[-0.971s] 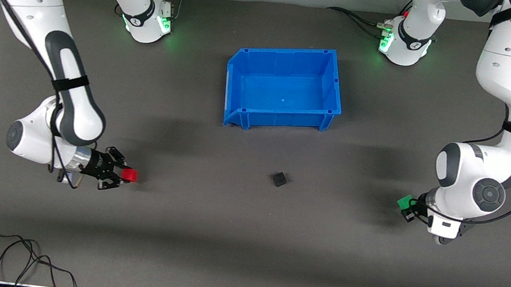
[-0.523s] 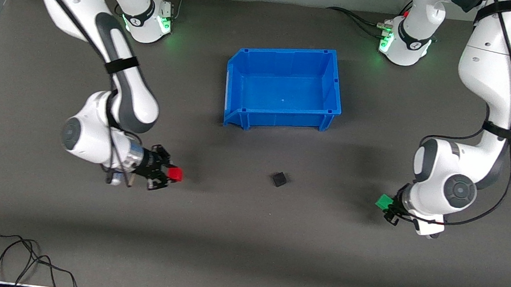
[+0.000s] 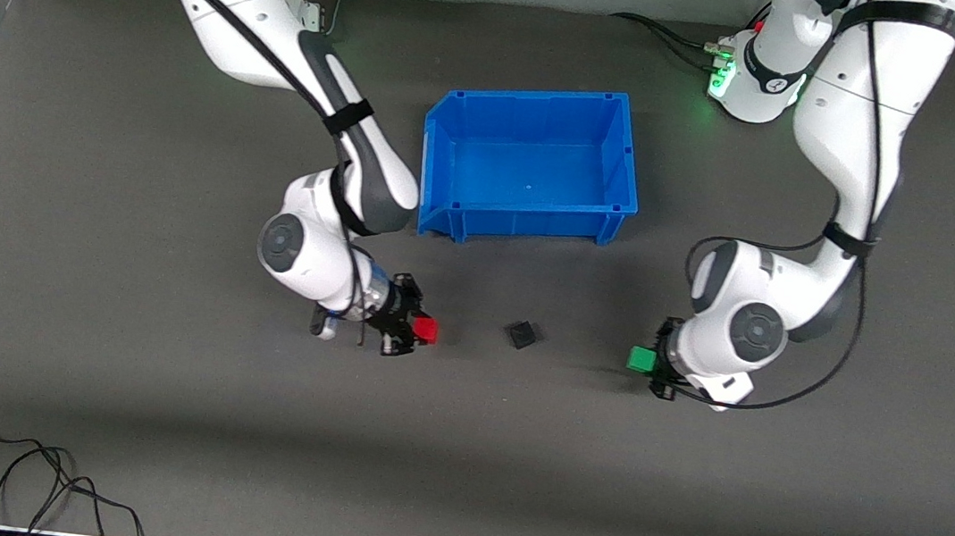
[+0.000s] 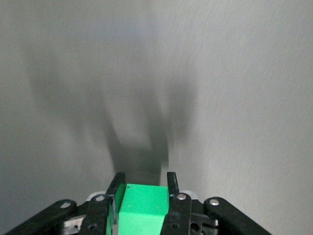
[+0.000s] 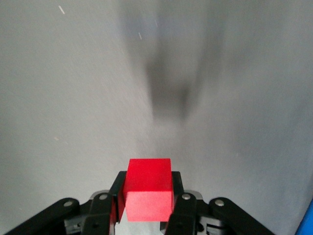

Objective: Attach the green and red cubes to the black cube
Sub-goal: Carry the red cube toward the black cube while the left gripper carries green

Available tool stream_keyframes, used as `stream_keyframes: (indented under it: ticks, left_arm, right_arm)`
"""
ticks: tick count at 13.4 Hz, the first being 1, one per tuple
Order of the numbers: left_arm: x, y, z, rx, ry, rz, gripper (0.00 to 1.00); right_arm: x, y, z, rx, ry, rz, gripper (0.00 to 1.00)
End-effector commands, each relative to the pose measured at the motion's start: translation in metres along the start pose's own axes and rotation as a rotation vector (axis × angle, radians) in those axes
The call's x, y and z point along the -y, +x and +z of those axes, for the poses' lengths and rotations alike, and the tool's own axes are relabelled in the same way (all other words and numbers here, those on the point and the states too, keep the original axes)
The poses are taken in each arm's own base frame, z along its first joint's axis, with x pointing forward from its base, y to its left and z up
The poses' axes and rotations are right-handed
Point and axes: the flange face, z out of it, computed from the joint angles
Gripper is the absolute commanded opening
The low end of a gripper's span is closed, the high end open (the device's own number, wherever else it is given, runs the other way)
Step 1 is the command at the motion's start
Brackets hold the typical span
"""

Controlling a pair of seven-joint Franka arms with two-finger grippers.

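Note:
The black cube (image 3: 522, 334) sits on the grey mat, nearer the front camera than the blue bin. My right gripper (image 3: 421, 331) is shut on the red cube (image 3: 425, 330), low over the mat beside the black cube toward the right arm's end. In the right wrist view the red cube (image 5: 148, 188) sits between the fingers (image 5: 176, 185). My left gripper (image 3: 645, 361) is shut on the green cube (image 3: 640, 359), low over the mat toward the left arm's end of the black cube. In the left wrist view the green cube (image 4: 142, 205) fills the gap between the jaws. The black cube is out of both wrist views.
A blue bin (image 3: 453, 166) stands empty at mid-table, farther from the front camera than the black cube. A black cable (image 3: 13, 476) lies coiled at the mat's near corner toward the right arm's end.
Both arms have swung inward toward the black cube, the right gripper carrying the red cube and the left gripper carrying the green cube. The black cube has not moved.

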Motion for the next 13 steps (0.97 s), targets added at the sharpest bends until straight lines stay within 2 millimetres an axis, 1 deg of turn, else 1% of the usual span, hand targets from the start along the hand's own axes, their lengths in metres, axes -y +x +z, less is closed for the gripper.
stream_keyframes:
  ticks: [1, 3, 5, 6, 7, 8, 11, 13]
  left_arm:
    - [0.006, -0.042, 0.003, 0.011, -0.019, -0.119, 0.0]
    - [0.015, -0.073, 0.006, 0.019, -0.037, -0.162, 0.0]
    - [0.022, -0.102, 0.01, 0.04, -0.077, -0.165, 0.0]
    - [0.025, -0.111, 0.012, 0.049, -0.09, -0.176, 0.0]
    - [0.025, -0.113, 0.011, 0.055, -0.101, -0.196, 0.0]
    - [0.033, -0.127, 0.018, 0.054, -0.091, -0.197, 0.0]
    - [0.045, -0.136, 0.028, 0.033, -0.065, -0.324, 0.0]
    - [0.05, -0.136, 0.034, 0.021, -0.053, -0.365, 0.0]
  right_arm:
    - [0.007, -0.024, 0.021, -0.011, 0.031, -0.033, 0.36]
    - [0.006, -0.044, 0.035, -0.057, 0.047, -0.136, 0.36]
    - [-0.003, -0.057, 0.051, -0.062, 0.038, -0.165, 0.36]
    - [-0.002, -0.059, 0.052, -0.059, 0.041, -0.168, 0.36]
    - [-0.003, -0.058, 0.054, -0.062, 0.039, -0.17, 0.36]
    - [-0.003, -0.057, 0.056, -0.064, 0.037, -0.172, 0.36]
    - [-0.005, -0.059, 0.056, -0.094, 0.043, -0.221, 0.36]
    - [-0.006, -0.059, 0.059, -0.12, 0.045, -0.26, 0.36]
